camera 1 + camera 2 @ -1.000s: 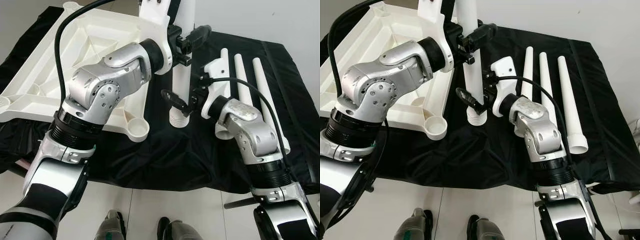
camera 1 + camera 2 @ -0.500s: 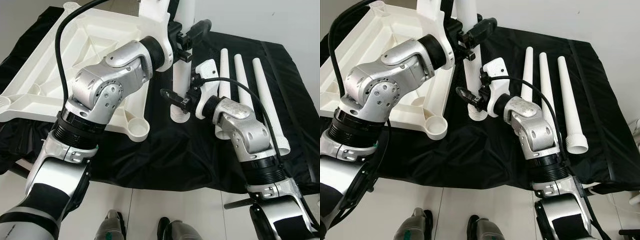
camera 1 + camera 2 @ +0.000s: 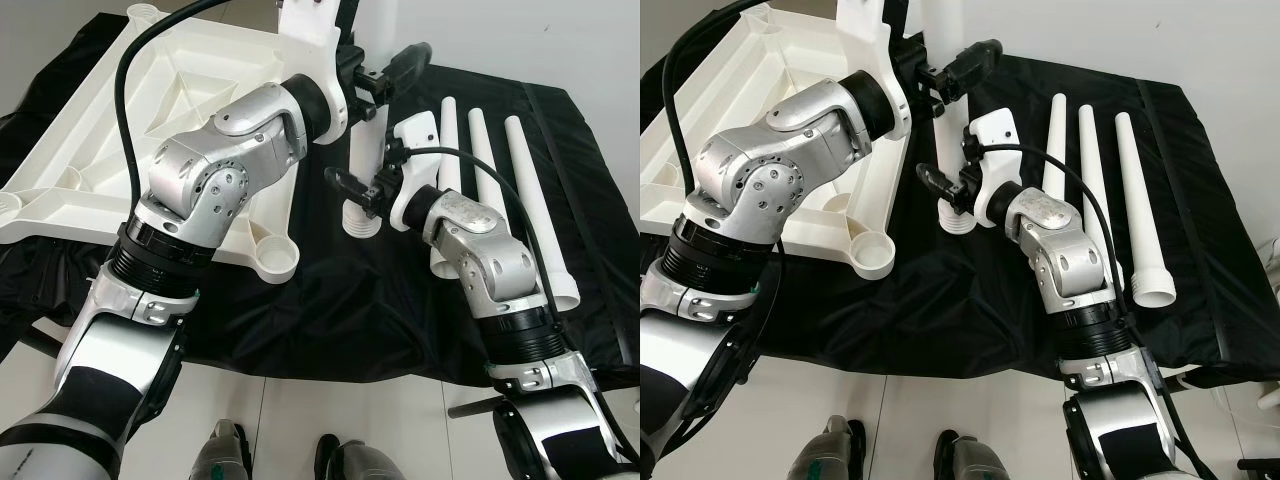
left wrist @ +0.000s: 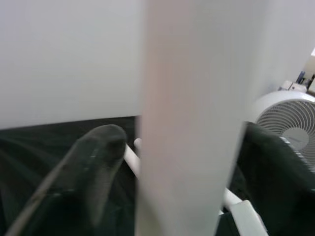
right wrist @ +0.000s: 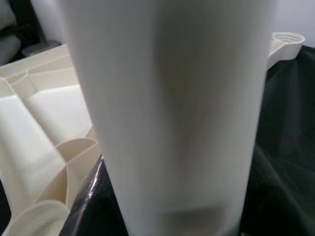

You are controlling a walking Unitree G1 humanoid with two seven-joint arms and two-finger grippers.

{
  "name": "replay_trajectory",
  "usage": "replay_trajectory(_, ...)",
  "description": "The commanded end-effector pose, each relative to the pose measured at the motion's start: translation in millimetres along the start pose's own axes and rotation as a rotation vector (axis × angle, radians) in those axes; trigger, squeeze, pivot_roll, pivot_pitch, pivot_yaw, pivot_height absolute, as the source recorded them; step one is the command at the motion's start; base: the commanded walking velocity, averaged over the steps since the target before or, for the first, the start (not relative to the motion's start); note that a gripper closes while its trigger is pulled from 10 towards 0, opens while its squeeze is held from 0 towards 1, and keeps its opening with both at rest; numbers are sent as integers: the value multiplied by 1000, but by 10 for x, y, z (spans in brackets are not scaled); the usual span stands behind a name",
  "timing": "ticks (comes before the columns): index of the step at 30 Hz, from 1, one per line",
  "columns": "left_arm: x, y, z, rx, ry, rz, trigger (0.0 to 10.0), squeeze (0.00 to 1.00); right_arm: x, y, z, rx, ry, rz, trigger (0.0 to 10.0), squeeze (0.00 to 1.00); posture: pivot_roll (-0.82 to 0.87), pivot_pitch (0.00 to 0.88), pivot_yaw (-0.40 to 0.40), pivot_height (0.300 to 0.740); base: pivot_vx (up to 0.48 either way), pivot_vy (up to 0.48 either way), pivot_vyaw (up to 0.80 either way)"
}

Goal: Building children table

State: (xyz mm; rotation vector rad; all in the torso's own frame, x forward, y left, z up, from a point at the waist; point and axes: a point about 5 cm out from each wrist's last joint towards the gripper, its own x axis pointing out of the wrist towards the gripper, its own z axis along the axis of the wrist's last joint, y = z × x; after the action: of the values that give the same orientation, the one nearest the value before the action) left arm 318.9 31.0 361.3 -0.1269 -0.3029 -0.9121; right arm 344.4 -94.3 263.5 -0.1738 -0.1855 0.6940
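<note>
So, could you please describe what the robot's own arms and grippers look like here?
Both arms are jointed silver-metal segments with ribbed black collars and white shells near the wrists. The left arm carries a thick black cable looping over it; the right arm has a thinner one. Left gripper and right gripper each have long black fingers.

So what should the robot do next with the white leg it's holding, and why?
Probably carry the leg over to the corner socket of the upside-down tabletop and lower its threaded end in. The right gripper holds it upright, low down, the left gripper is open around it higher up, and its threaded end hangs just above the black cloth beside that empty socket.
</note>
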Motion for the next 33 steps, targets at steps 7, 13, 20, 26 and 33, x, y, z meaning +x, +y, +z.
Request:
replay_trajectory(7, -11, -96, 45, -27, -11, -272, 10000, 1000, -42, -140, -22, 53, -28, -147, 10000, 0, 114, 151, -76, 740, 0, 0, 0)
replay_trajectory(13, -17, 20, 93, -73, -36, -193, 10000, 0, -117, -285, -98, 123, -45, -320, 10000, 0, 118, 146, -74, 740, 0, 0, 0)
replay_trajectory(20, -26, 183, 69, -61, -10, -108, 10000, 0, -189, -309, -145, 165, -65, -380, 10000, 0, 115, 145, -75, 740, 0, 0, 0)
replay_trajectory(26, -502, 299, -467, 65, 158, 30, 10000, 0, -323, -315, -45, 186, -194, -446, 10000, 0, 108, 150, -72, 740, 0, 0, 0)
replay_trajectory(33, -688, 401, -749, 123, 246, 50, 10000, 0, -387, -301, 78, 167, -293, -454, 10000, 0, 100, 155, -68, 740, 0, 0, 0)
